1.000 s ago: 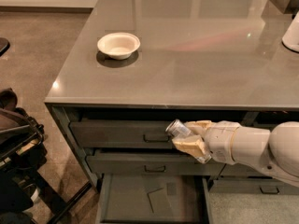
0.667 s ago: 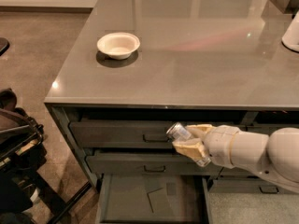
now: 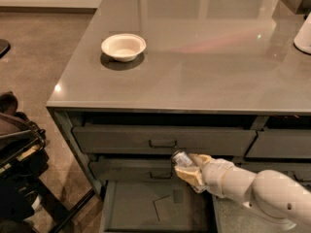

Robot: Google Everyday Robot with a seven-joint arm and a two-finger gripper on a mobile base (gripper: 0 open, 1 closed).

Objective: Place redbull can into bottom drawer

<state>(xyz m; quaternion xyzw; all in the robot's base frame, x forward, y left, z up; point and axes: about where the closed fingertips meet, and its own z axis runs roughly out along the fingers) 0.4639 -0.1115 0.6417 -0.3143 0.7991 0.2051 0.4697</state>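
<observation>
Silver-and-blue redbull can [image 3: 181, 158] is pinched in the gripper [image 3: 188, 166], w/ its shiny end poking out up-left past the tan fingers [image 3: 191, 175]. The gripper comes in from the right on a white arm [image 3: 265, 191] and hangs in front of the middle drawer [image 3: 121, 170]. The bottom drawer [image 3: 129, 208] lies pulled open just below it, w/ a dark flat floor and a square patch [image 3: 167, 206] under & slightly left of the gripper. The can is above the drawer, not in it. Cream bowl [image 3: 123, 46] sits well up-left of the gripper on the grey countertop [image 3: 204, 67].
</observation>
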